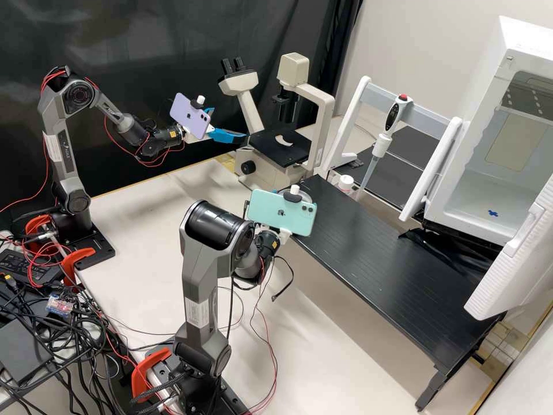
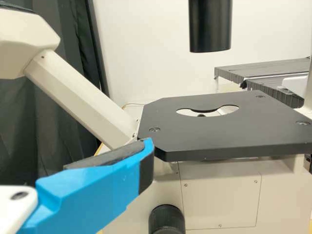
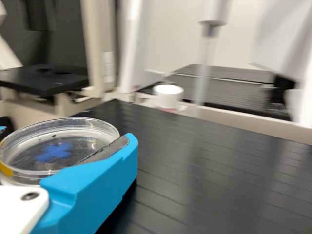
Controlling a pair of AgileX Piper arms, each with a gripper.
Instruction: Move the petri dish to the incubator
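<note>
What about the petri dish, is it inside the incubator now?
No, the right gripper holds the petri dish between its blue fingers.

Left claw (image 1: 230, 123) wide open

Black curtain (image 1: 155, 40) beside pale wall (image 1: 426, 46); pale benchtop (image 1: 138, 230), low black table (image 1: 368, 253).

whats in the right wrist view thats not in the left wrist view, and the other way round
Right wrist view: the petri dish between the right gripper's fingers, a blue cross-shaped mark seen through it, the white-capped bottle and the blurred pipette.

Left wrist view: the microscope's screwed-on side panel.

Both: the microscope's black stage, its slanted eyepiece tube and the black column above the stage.
</note>
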